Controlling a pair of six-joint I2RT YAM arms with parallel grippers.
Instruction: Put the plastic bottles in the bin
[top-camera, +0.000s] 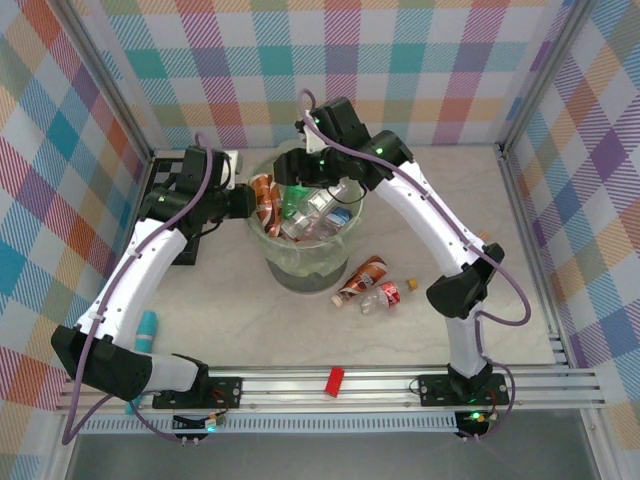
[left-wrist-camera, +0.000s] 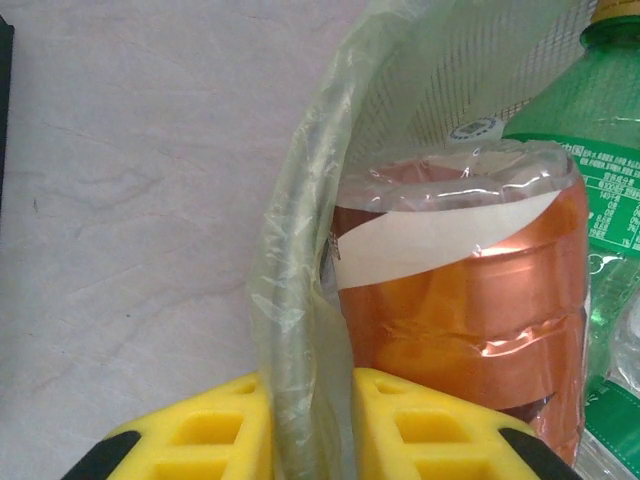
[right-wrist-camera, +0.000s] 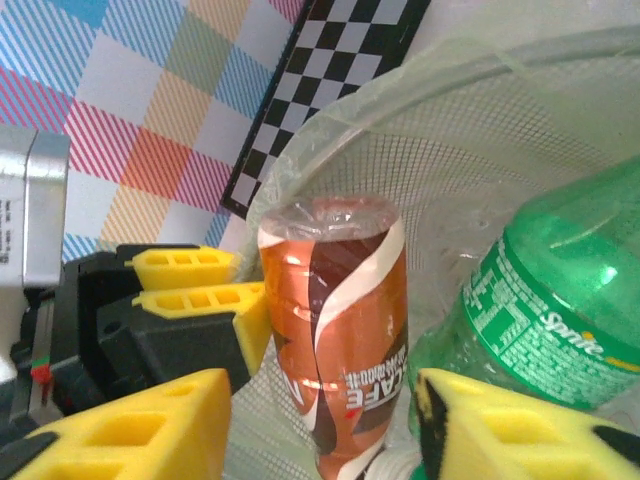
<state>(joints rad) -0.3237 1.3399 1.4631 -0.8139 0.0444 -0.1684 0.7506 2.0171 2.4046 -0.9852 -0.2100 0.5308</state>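
- Pale-green bin (top-camera: 300, 268) sits mid-table, and a pile of plastic bottles (top-camera: 310, 210) is already inside it.
- The left gripper (left-wrist-camera: 305, 385) is clamped onto the bin's rim, liner and all, with one yellow finger on each side.
- The right gripper (right-wrist-camera: 322, 385) hangs over the bin with its jaws apart, gripping nothing.
- Inside, a brown bottle (right-wrist-camera: 335, 330) stands bottom-up against the wall, just beside the green Sprite bottle (right-wrist-camera: 540, 310).
- Two are still out on the table right of the bin: a dark bottle (top-camera: 362, 278) and a red-label bottle (top-camera: 385, 297), lying close together.
- The chessboard (right-wrist-camera: 330, 90) is left of the bin, and the red block (top-camera: 335, 381) is at the near edge.
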